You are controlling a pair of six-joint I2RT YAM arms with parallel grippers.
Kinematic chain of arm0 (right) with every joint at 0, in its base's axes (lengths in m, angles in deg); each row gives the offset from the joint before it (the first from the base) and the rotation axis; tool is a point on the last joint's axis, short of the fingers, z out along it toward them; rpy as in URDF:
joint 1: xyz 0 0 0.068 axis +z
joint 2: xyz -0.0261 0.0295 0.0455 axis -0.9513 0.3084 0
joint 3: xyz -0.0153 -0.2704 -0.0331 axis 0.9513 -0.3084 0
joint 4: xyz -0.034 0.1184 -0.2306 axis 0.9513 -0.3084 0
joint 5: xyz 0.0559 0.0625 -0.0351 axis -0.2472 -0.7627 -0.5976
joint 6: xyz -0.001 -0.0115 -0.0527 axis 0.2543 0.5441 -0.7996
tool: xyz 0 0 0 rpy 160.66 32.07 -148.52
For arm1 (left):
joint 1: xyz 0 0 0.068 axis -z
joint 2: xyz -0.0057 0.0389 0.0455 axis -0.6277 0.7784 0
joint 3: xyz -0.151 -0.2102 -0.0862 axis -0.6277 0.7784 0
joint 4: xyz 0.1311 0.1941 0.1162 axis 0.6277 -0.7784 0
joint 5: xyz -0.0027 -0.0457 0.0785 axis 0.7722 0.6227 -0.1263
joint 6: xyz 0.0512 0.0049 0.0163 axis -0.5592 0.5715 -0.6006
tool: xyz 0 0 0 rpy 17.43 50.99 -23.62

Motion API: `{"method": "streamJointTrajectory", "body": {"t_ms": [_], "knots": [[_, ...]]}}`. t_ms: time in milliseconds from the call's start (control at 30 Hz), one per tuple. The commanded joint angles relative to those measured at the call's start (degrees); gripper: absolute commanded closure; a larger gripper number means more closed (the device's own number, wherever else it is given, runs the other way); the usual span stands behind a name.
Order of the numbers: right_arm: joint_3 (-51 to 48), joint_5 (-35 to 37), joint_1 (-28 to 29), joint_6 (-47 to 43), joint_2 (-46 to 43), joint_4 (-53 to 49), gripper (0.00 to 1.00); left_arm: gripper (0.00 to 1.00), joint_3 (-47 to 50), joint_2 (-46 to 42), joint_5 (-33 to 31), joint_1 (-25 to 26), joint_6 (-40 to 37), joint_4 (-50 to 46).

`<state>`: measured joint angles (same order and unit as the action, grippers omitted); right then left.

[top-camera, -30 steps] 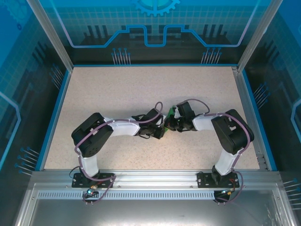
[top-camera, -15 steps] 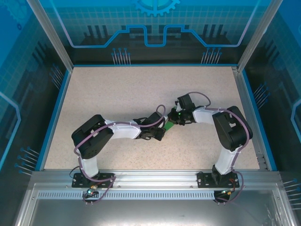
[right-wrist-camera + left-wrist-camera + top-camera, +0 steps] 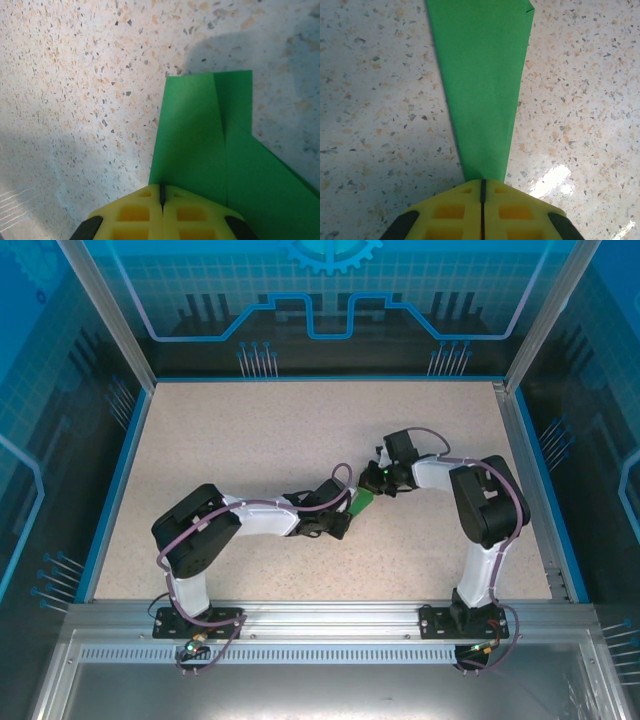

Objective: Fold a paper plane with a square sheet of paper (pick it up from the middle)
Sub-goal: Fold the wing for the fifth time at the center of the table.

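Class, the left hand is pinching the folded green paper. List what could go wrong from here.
1. The left hand is shut on the narrow tip of the paper plane, and the right hand, shut and empty, is pressing along its fold. Pressing too hard could tear it.
2. Only the left hand grips it, so the thin paper may slip out.
3. Moving closer together could buckle it and spoil the creases.

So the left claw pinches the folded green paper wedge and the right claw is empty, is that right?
Yes: the right gripper is empty. The right wrist view shows it shut and pressing on top of the folded green paper. The left gripper does pinch it.
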<state>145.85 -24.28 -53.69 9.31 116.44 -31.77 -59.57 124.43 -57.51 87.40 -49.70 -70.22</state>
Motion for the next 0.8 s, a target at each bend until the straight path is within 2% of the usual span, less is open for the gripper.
{"method": "streamJointTrajectory", "body": {"t_ms": [0,200,367,500,633,767], "knots": [[1.66,5.34,-3.69,-2.53,2.26,-0.86,1.0,0.93,5.39,4.46,-2.96,-0.24,-1.57,-15.64],[2.37,3.86,-5.7,-4.2,0.09,-0.78,1.0,0.93,5.7,4.33,-2.87,-0.25,-1.57,-15.68],[0.03,0.36,-5.35,-5.41,-5.2,2.37,1.0,0.93,5.5,4.24,-2.65,-0.25,-1.65,-15.33],[-3.7,-3.59,-3.28,-3.51,-12.36,2.23,1.0,0.93,4.78,4.15,-2.3,-0.17,-1.65,-15.11],[-8.04,-3.04,-0.11,-1.03,-20.28,0.03,1.0,0.93,4.47,4.15,-2.03,-0.22,-1.74,-14.56],[-13.1,-6.52,2.96,4.1,-20.63,4.9,1.0,0.93,4.77,3.9,-0.79,-0.22,-1.83,-13.11]]}}
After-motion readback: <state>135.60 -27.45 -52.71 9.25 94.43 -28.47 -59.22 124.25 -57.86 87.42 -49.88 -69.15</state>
